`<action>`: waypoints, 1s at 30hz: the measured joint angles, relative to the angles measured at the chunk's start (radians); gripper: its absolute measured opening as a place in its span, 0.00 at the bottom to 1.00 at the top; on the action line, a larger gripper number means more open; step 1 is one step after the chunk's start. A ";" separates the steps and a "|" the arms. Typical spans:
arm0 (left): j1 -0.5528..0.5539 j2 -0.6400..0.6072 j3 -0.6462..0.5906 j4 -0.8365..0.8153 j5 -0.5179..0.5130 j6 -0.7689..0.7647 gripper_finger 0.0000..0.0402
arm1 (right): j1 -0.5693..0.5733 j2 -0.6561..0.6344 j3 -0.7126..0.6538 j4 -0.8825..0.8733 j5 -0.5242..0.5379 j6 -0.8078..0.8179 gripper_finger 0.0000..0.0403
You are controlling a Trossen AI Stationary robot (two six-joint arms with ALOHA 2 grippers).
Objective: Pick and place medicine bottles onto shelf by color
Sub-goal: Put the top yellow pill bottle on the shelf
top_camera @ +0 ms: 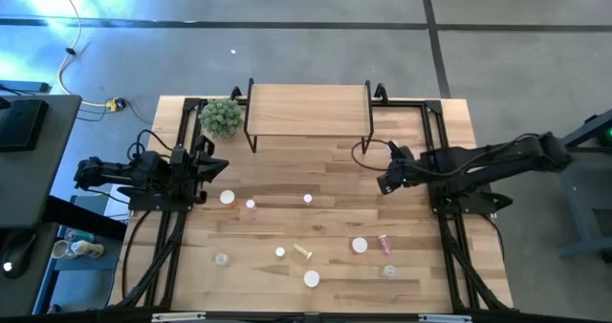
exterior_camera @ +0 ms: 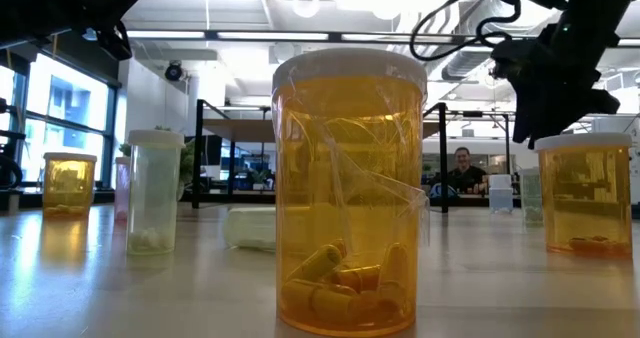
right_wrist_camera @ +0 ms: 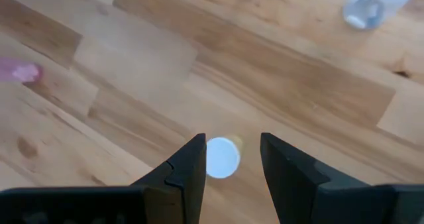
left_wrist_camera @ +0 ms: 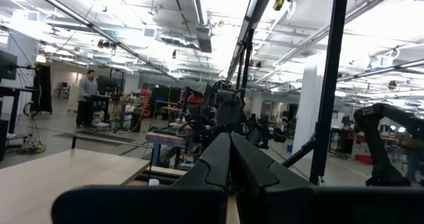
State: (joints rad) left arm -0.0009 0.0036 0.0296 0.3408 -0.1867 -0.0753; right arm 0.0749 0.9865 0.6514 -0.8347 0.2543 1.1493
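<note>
High view: the shelf [top_camera: 308, 109] stands at the far middle of the desk [top_camera: 449, 266] with nothing on its top, a small green plant [top_camera: 221, 118] just beside its left end. The medicine bottles lie scattered mostly over the near half of the desk, in front of the shelf: white caps [top_camera: 228, 197] toward the left, a yellow-green bottle [top_camera: 303, 252] lying on its side near the middle, a pink bottle [top_camera: 384, 243] lying down toward the right. The right gripper [top_camera: 383, 183] hangs over the desk in front of the shelf's right end, its jaws apart with nothing between them; in the right wrist view a white-capped bottle [right_wrist_camera: 222, 157], perhaps orange, stands on the desk below the gap. The left gripper [top_camera: 212, 167] waits at the desk's left edge, jaws pressed together and empty. An orange bottle [exterior_camera: 348, 193] fills the low view.
</note>
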 joint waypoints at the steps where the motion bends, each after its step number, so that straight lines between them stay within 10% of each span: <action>1: 0.000 0.000 0.000 0.000 0.000 0.000 0.00 | 0.008 0.007 0.000 0.004 0.000 0.003 0.33; 30: 0.000 0.000 0.000 -0.004 0.000 0.000 0.00 | 0.085 0.178 0.003 0.065 0.034 0.021 0.33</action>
State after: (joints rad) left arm -0.0009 0.0036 0.0296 0.3370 -0.1864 -0.0757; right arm 0.1600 1.1643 0.6544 -0.7696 0.2885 1.1706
